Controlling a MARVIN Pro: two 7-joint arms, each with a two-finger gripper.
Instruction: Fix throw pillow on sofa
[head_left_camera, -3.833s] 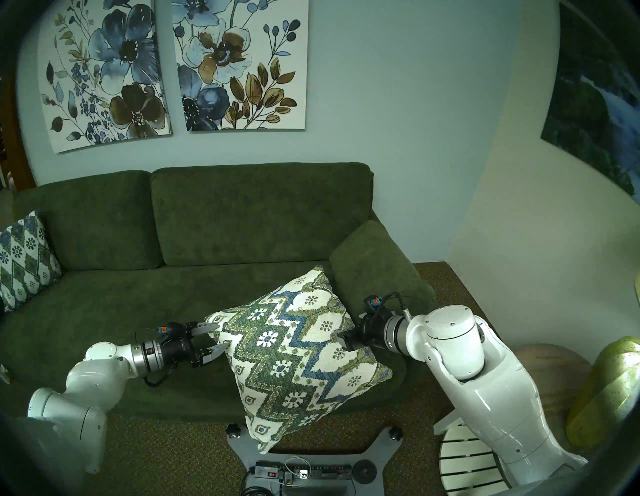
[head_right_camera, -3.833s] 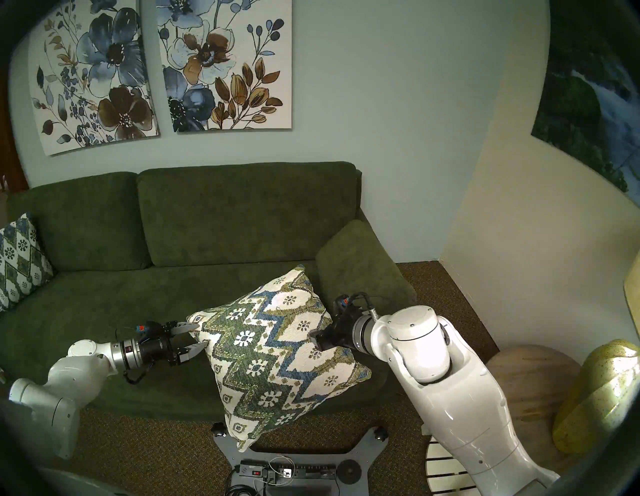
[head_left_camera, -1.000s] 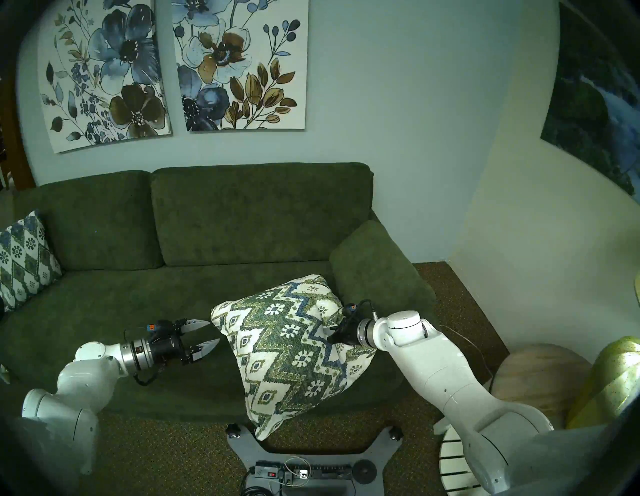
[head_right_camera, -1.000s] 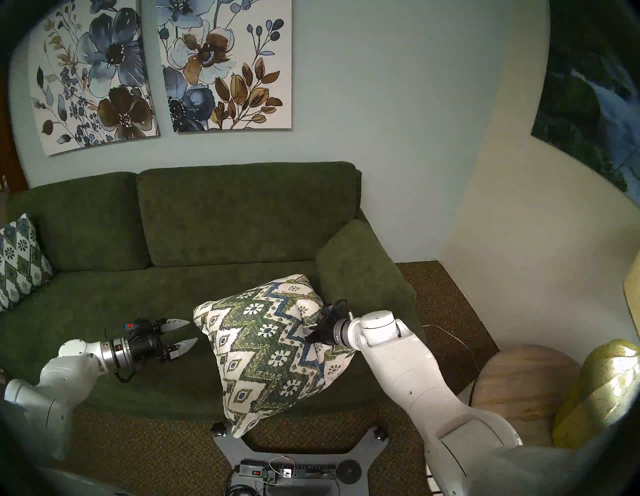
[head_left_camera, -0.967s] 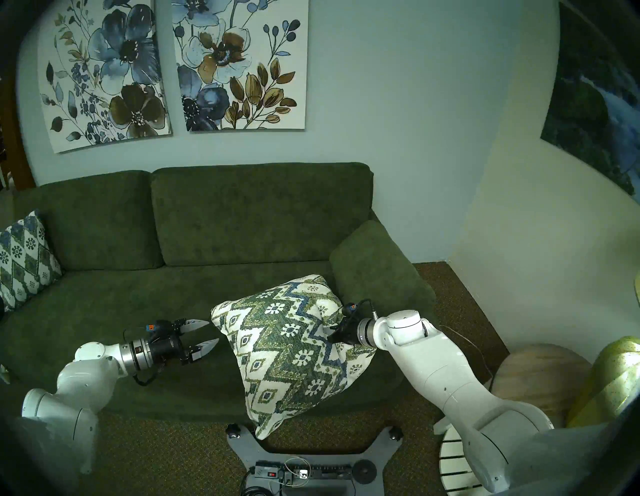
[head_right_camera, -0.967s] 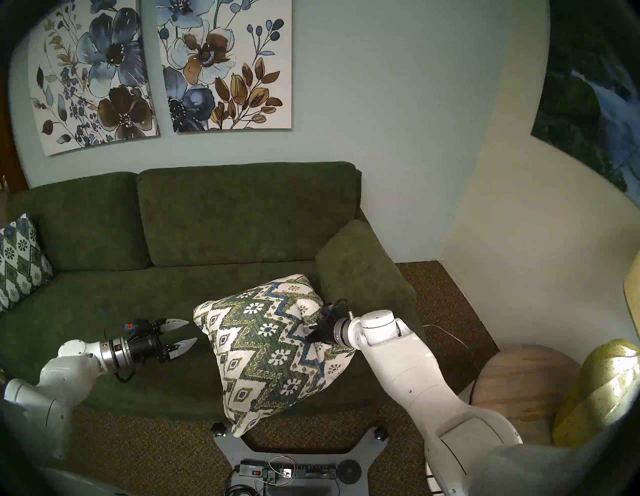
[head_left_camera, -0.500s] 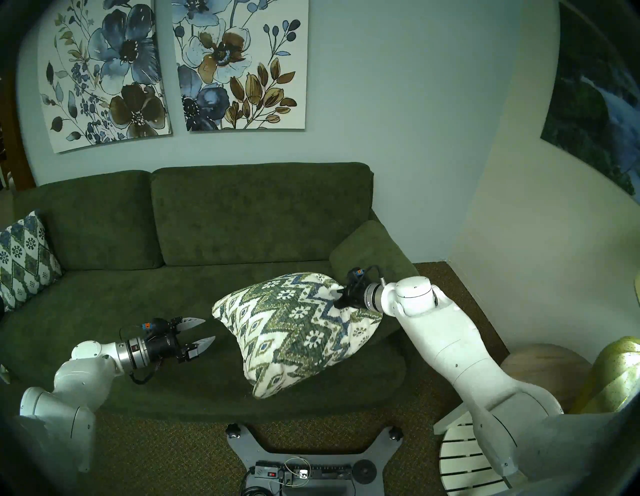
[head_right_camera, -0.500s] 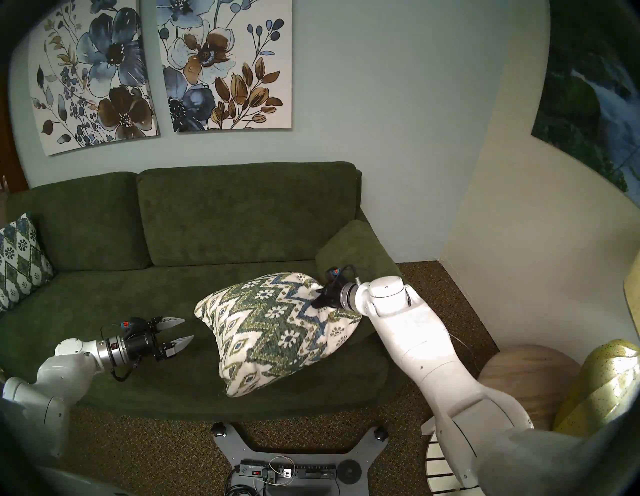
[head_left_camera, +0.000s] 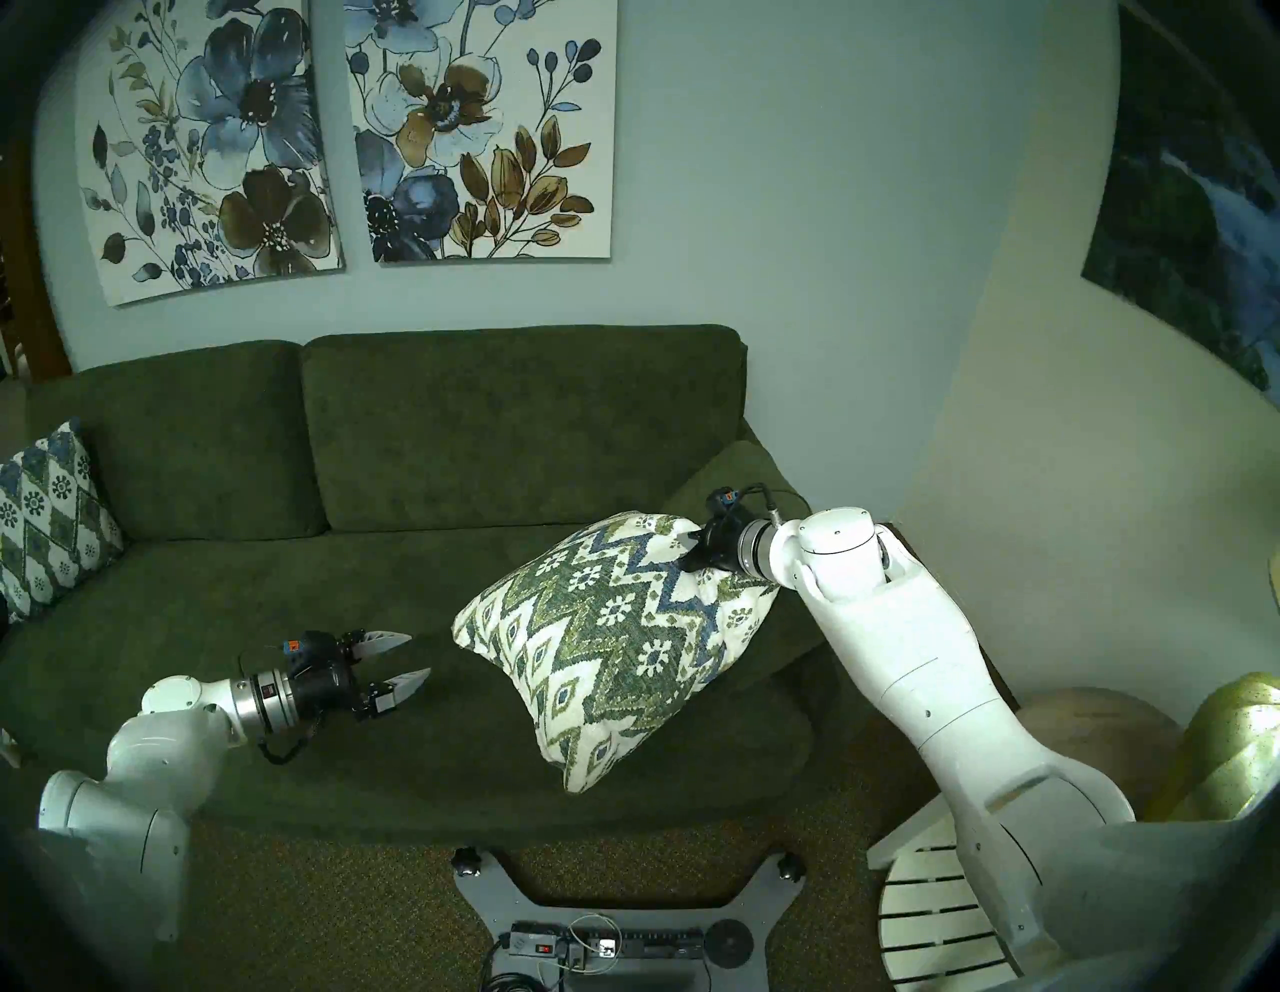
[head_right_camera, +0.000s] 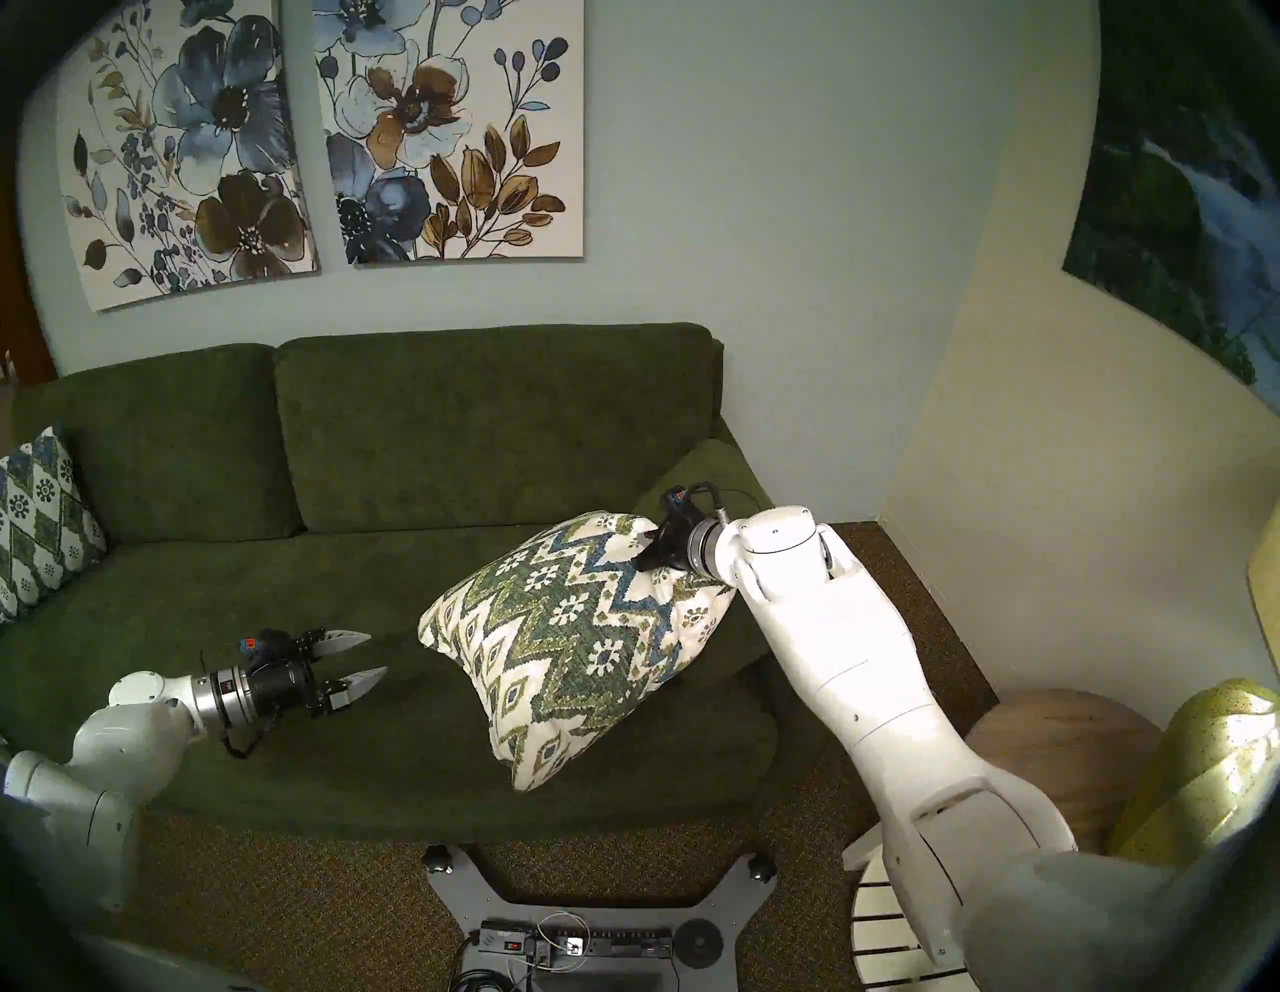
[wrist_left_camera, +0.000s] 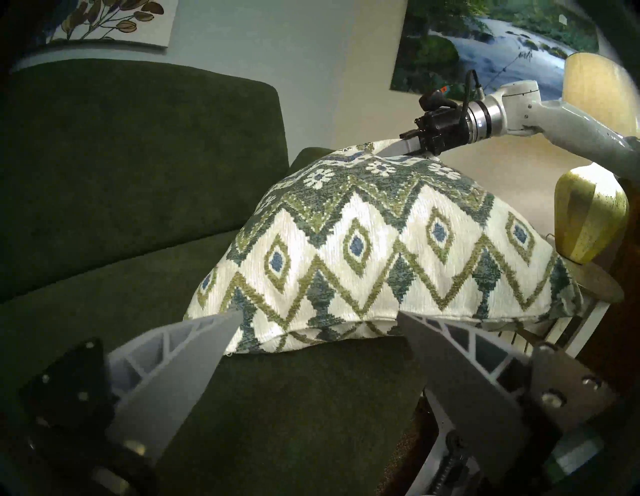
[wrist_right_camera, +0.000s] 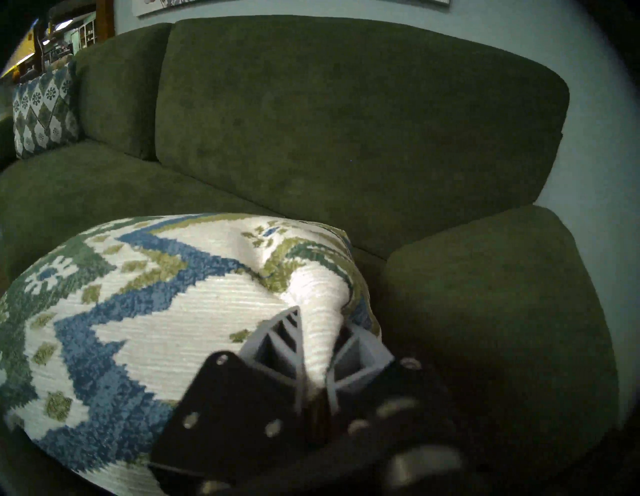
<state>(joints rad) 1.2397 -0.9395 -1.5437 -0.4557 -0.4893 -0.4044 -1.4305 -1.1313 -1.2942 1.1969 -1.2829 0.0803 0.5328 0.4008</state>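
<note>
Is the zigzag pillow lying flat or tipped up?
Tipped up: the right gripper lifts one corner of the throw pillow.

I saw the throw pillow (head_left_camera: 616, 637) tilted over the sofa (head_left_camera: 429, 443) seat near the armrest, cream with green-blue zigzags; upper corner bunched and raised, lower corner hanging by the front edge; sofa dark green plush.

Two floral canvases (head_left_camera: 208, 145) (head_left_camera: 485, 125) hang on the blue wall above; a diamond-lattice cushion (head_left_camera: 48, 519) leans far left, and a yellow-green vase (head_left_camera: 1226, 748) stands right, near a waterfall poster (head_left_camera: 1198, 208).
</note>
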